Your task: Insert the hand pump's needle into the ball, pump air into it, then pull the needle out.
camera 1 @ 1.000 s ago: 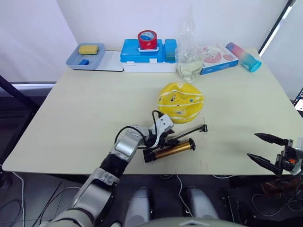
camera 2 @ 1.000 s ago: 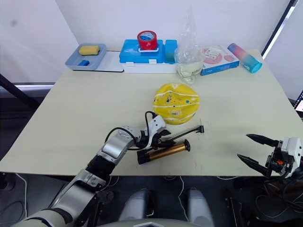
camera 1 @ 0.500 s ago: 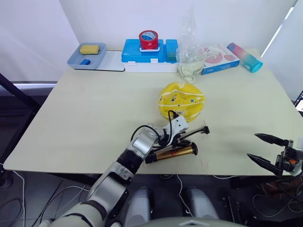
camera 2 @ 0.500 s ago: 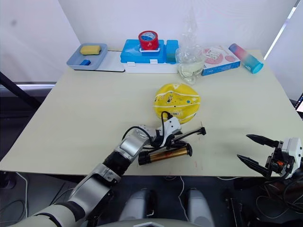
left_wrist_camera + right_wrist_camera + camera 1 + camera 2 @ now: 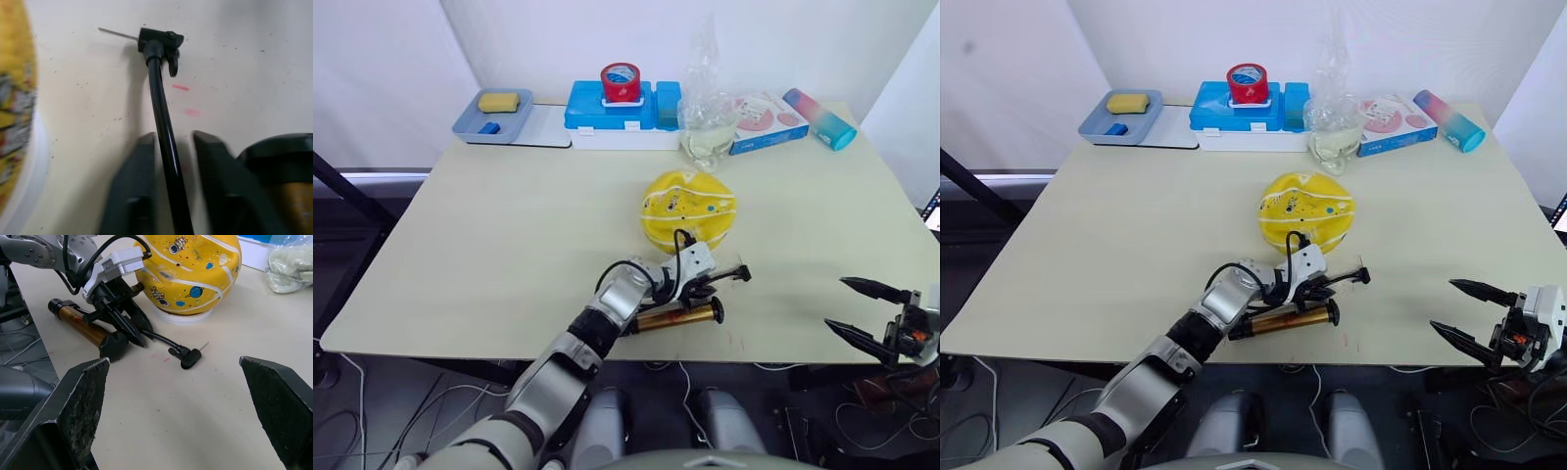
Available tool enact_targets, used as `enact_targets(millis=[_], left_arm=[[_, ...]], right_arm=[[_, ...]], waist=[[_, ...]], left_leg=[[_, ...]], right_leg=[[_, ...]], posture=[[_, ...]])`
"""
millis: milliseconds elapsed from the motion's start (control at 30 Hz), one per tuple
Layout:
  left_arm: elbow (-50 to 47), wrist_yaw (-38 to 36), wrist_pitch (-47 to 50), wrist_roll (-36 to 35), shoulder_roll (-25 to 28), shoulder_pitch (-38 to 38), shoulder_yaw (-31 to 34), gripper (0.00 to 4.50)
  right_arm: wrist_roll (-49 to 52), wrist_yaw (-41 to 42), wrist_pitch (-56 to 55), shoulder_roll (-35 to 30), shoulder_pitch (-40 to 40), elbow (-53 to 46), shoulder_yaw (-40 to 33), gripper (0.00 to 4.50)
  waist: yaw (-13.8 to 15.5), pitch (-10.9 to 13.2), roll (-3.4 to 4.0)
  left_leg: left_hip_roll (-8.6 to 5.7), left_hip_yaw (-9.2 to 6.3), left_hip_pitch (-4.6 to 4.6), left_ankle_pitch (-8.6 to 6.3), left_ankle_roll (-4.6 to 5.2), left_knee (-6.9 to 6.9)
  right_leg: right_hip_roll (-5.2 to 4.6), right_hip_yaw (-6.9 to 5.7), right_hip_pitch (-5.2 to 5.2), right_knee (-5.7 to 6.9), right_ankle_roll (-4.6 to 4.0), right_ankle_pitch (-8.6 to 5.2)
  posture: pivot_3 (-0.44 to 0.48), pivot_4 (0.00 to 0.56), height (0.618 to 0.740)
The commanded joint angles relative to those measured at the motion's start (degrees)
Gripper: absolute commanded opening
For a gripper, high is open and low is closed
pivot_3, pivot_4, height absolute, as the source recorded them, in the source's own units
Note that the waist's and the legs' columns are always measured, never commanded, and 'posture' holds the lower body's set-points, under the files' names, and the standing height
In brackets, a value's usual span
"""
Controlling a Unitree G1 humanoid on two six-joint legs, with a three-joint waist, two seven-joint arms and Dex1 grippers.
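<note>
So the left gripper point(image 5: 168, 196) is straddling the pump's thin black hose point(image 5: 164, 132), one finger either side with a sliver of gap showing, so it's not actually clamping yet as far as the wrist view tells. The step in hand looks like grabbing that hose to steer the needle point(image 5: 117, 34) toward the ball point(image 5: 688, 209).

To do it well, the gripper is probably wanting to close further up the hose, nearer the black fitting point(image 5: 159, 41), because that hose looks floppy and the needle will be wagging around if it's held this far back. Pinching firmly but not crushing seems smart. It's also going to need to find the ball's valve, which isn't visible here, so the ball may need turning first.

The right gripper point(image 5: 176, 396) is hanging with its fingers spread wide and holding nothing, above the right front of the table, well apart from the ball. It could be steadying the ball during insertion.

The ball is sitting on a white ring point(image 5: 183, 316) in the middle of the table point(image 5: 509, 245), yellow with white seams and little space cartoons. It's looking dented on top, so clearly underinflated. The hand pump point(image 5: 677, 316) is lying flat just nearer the robot than the ball, gold barrel and black caps, the needle tip pointing roughly ball-ward but not touching it
</note>
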Motion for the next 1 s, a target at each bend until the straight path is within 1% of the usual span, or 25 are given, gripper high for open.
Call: enact_targets(millis=[33,267,433,500,767,900,1000], left_arm=[[-0.01,-0.22,-2.69,0.29,-0.76,-1.40,0.29,0.08],[-0.55,-0.89,-6.29,-0.47,-1.67,-1.80,0.96,0.08],[-4.43,-1.85,-9.37,-2.40,-1.97,0.29,1.86,0.08],[-5.31,-0.91,-10.68,-2.51,-1.90,1.17,2.57,0.08],[-9.14,-1.51,-13.62,-4.85,-1.54,5.43,4.19,0.08],[-9.28,-0.76,-17.17,-6.32,-2.17,6.43,5.99,0.08],[-8.97,-0.86,-19.20,-6.97,-2.29,6.80,6.74,0.08]], right_arm=[[1.80,-0.76,1.26,-0.70,0.74,-2.86,-2.50,4.50],[3.82,-5.12,5.88,1.83,3.94,-9.94,-2.21,4.50],[4.52,-9.58,10.09,3.53,7.08,-15.49,-1.73,4.50],[4.60,-11.84,12.04,4.17,8.01,-17.42,-1.31,4.50],[8.15,-20.74,21.22,7.39,8.46,-24.04,0.05,4.50],[12.05,-27.49,28.30,8.67,7.58,-27.89,0.68,4.50],[14.10,-30.86,32.09,9.14,6.86,-29.74,0.89,4.50]], waist=[[0.04,0.00,0.00],[0.34,0.00,0.00],[0.73,0.00,0.00],[0.75,0.00,0.01],[0.72,-0.03,0.05],[0.75,-0.03,0.05],[0.75,-0.03,0.05]], left_leg=[[0.00,0.00,0.00,0.00,0.00,0.00],[0.00,-0.02,-0.03,0.00,0.00,0.02],[0.00,-0.05,-0.07,0.00,0.00,0.02],[0.00,-0.06,-0.08,0.00,0.00,0.02],[0.01,-0.09,-0.10,0.00,0.00,0.04],[0.01,-0.11,-0.11,0.00,0.00,0.05],[0.01,-0.12,-0.12,0.00,0.00,0.05]], right_leg=[[0.00,0.00,0.00,0.00,0.00,0.00],[0.00,-0.01,0.00,-0.01,0.00,0.00],[0.00,-0.05,-0.01,-0.02,0.00,0.00],[-0.01,-0.05,-0.01,-0.03,0.00,0.00],[0.02,-0.04,-0.01,-0.04,-0.01,0.00],[0.02,-0.05,-0.01,-0.04,-0.01,0.00],[0.02,-0.06,-0.01,-0.04,-0.01,0.00]], posture=[[0.000,0.150,0.739],[0.000,0.150,0.739],[0.000,0.150,0.739],[0.000,0.150,0.739],[0.000,0.150,0.739],[0.000,0.150,0.739],[0.000,0.150,0.739]])
